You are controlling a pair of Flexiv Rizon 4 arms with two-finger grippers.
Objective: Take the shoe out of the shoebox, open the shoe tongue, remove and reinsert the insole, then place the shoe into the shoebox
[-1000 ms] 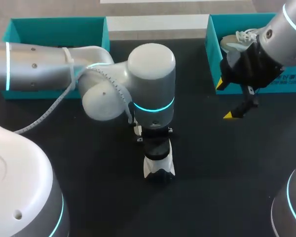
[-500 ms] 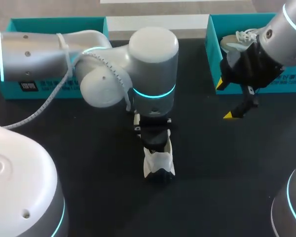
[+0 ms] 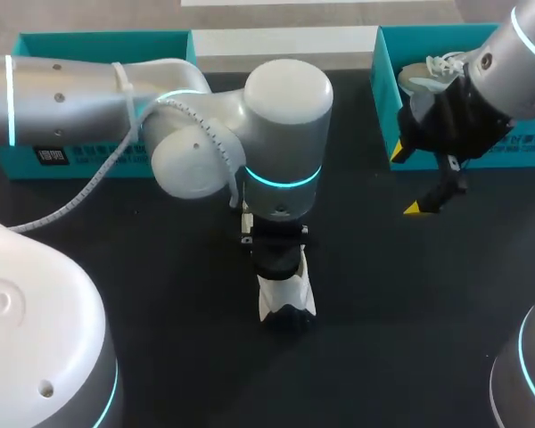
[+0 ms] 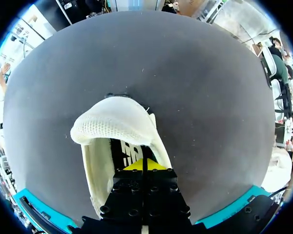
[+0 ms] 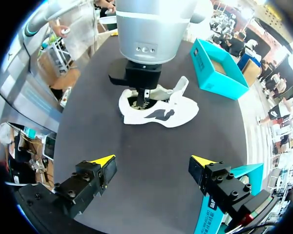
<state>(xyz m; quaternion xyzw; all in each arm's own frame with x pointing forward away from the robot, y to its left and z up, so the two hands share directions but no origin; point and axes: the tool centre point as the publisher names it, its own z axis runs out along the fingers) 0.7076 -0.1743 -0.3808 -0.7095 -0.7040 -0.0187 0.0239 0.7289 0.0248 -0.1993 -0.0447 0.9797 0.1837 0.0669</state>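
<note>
— Though the black table (image 3: 410,294) is wide, the left arm (image 3: 285,116) hangs over its middle. What's under it?
— The white shoe (image 4: 115,122), well left of the teal shoebox (image 3: 388,98) at far right. The left gripper (image 4: 144,165) is inside its opening, tips pressed together over the insole (image 4: 129,151).
— And the right gripper (image 5: 152,161)?
— Spread wide, holding nothing, near that box.

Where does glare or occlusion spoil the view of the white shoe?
Head view: the left arm covers most of the shoe. Left wrist view: its own pincer blocks the shoe's opening. Right wrist view: shoe mostly unobstructed, no glare.
</note>
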